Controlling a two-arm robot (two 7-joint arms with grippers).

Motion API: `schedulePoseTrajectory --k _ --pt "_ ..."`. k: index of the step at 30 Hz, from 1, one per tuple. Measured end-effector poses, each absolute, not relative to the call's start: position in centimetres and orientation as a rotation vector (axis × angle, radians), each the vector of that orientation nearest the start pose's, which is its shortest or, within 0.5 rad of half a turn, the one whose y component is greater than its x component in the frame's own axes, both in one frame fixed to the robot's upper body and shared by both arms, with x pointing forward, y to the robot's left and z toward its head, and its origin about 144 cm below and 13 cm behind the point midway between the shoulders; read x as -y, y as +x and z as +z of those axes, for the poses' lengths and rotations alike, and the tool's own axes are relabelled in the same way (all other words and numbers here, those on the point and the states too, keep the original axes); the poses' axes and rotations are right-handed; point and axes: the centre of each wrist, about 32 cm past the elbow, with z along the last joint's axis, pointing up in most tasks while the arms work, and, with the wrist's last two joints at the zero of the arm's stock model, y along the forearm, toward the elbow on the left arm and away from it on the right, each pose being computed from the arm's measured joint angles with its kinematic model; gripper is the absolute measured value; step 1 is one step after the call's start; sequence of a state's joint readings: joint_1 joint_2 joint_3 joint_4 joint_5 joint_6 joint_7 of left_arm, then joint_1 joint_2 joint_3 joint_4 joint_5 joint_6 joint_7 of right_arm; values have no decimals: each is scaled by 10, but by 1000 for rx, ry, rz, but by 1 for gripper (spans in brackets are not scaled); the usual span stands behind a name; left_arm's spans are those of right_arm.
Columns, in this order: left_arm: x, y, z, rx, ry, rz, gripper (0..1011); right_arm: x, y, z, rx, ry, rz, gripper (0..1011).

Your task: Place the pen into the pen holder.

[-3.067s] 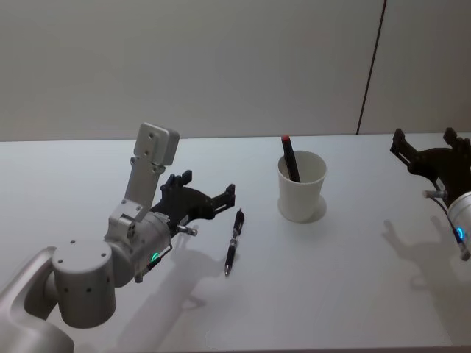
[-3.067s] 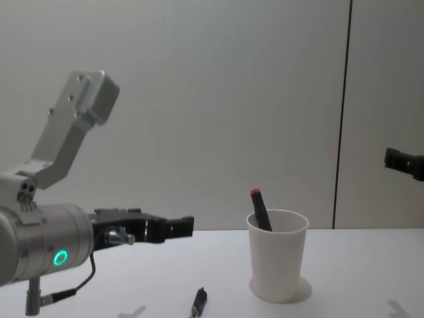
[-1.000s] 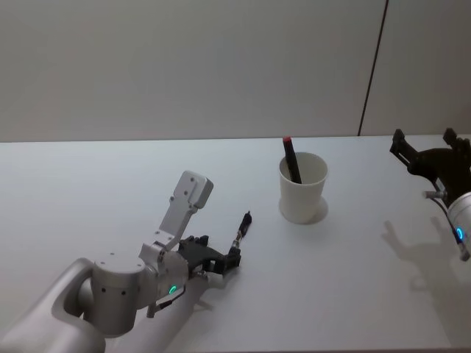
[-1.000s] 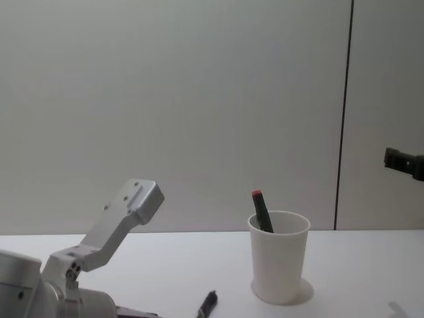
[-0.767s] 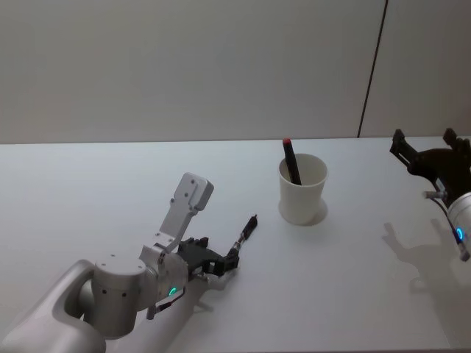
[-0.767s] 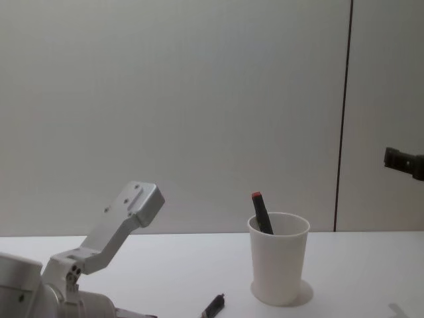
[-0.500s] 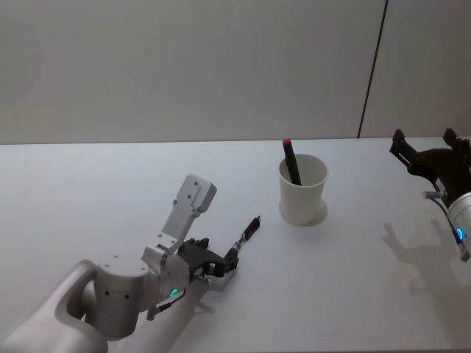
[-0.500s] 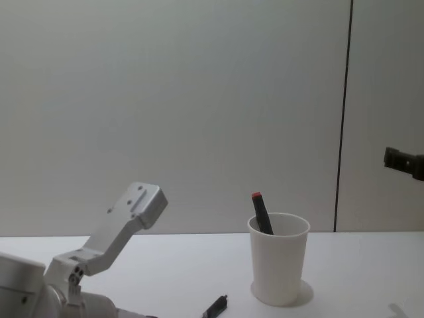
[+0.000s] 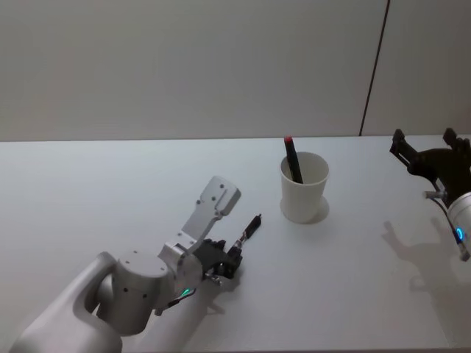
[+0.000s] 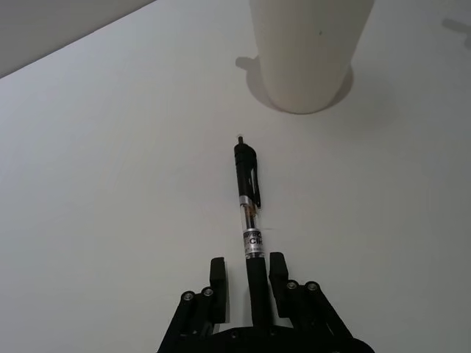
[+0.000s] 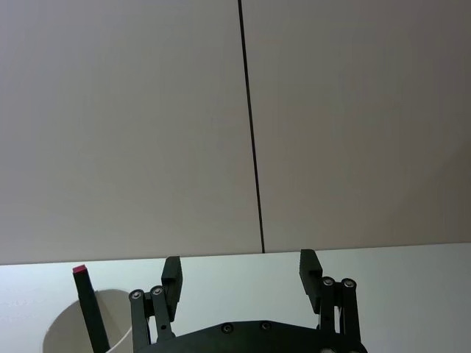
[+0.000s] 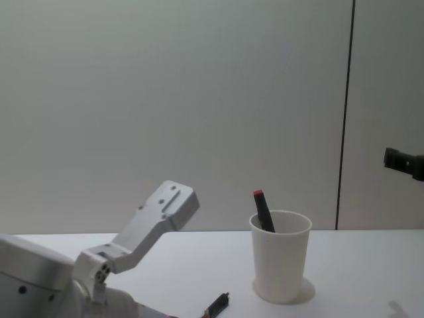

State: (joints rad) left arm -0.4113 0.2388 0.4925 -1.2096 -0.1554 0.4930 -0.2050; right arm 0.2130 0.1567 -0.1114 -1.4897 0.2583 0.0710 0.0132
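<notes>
A black pen [image 10: 248,198] with a clear barrel lies with its near end between the fingers of my left gripper [image 10: 247,273], which is closing on it. Its far end points toward the pen holder [image 10: 305,51], a white paper cup. In the head view the left gripper [image 9: 228,261] is low over the table, with the pen [image 9: 249,232] slanting toward the pen holder [image 9: 304,190] a short gap away. A second, red-tipped pen [image 9: 291,158] stands in the cup. The chest view shows the pen's end [image 12: 217,305] left of the pen holder [image 12: 280,255]. My right gripper [image 9: 430,154] hangs open at the far right.
The white table [image 9: 353,279] runs to a grey wall with a dark vertical seam [image 9: 372,66]. The left arm's grey link [image 9: 212,209] rises beside the pen. In the right wrist view the right gripper [image 11: 241,271] is raised to the right of the cup [image 11: 70,331].
My left gripper came down and is closing on the pen that lies on the table. Over the last second it has edged rightward, closer to the cup. The right arm stayed still.
</notes>
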Motion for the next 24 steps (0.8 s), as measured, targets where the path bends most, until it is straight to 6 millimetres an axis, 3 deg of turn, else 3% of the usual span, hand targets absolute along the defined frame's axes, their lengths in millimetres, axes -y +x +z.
schedulePoseTrajectory --k 9,24 --pt "-179 552 1150 -167 631 1000 137 242 517 1190 -33 95 -1451 1001" --pt "-180 549 1154 -134 569 1006 132 242 517 1190 -33 95 -1451 1002"
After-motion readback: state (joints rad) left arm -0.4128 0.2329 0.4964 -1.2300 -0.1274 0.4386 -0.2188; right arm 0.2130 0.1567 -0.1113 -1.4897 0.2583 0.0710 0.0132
